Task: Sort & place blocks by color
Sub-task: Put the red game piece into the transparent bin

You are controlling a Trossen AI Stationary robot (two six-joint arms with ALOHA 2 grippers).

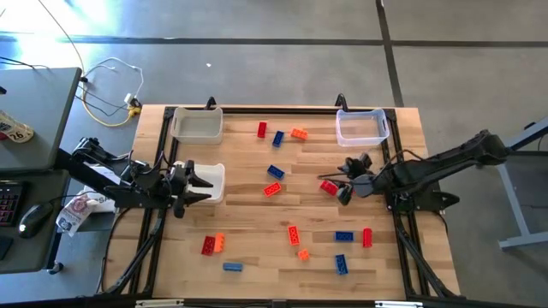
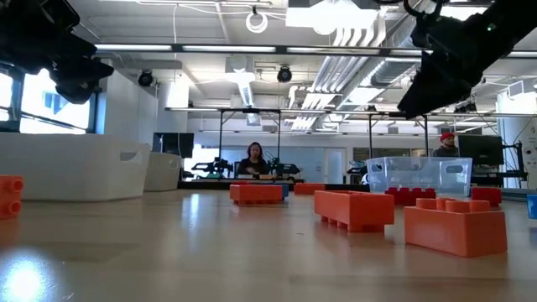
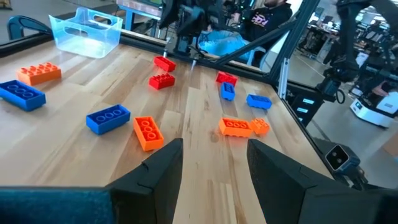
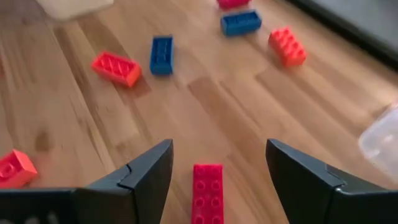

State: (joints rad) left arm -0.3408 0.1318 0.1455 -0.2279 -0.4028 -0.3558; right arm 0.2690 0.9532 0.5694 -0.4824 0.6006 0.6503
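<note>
Both sets of jaws stand part open and hold nothing: the right gripper [image 4: 214, 171] hangs low over a red block [image 4: 208, 190] that lies lengthwise in the gap between its fingers, untouched, while the left gripper [image 3: 214, 165] waits at the left of the high frame, beside a white bin [image 1: 205, 180]. Largest item on inspection is the desk [image 1: 248, 222], a wooden slab filling the centre of the high view. Next in size are the bins: the white one at mid-left, a second white bin [image 1: 198, 125] at upper left of the desk, and a clear bin [image 1: 361, 127] at upper right. None shows a block inside, so by my assessment sorting has barely begun. Smallest are the blocks themselves, scattered loose across the centre and lower part of the desk: a red, blue and orange group [image 1: 278, 133] near the top edge, a blue block [image 1: 275, 171] and a red one [image 1: 272, 189] at centre, a red and orange pair [image 1: 212, 245] at lower left, others at lower right. Judged as rigid, light, smooth plastic, they should not crush but may skate or twist if pinched off-centre; the sound hold is across the two long flat sides at mid-length, clear of the studs.
</note>
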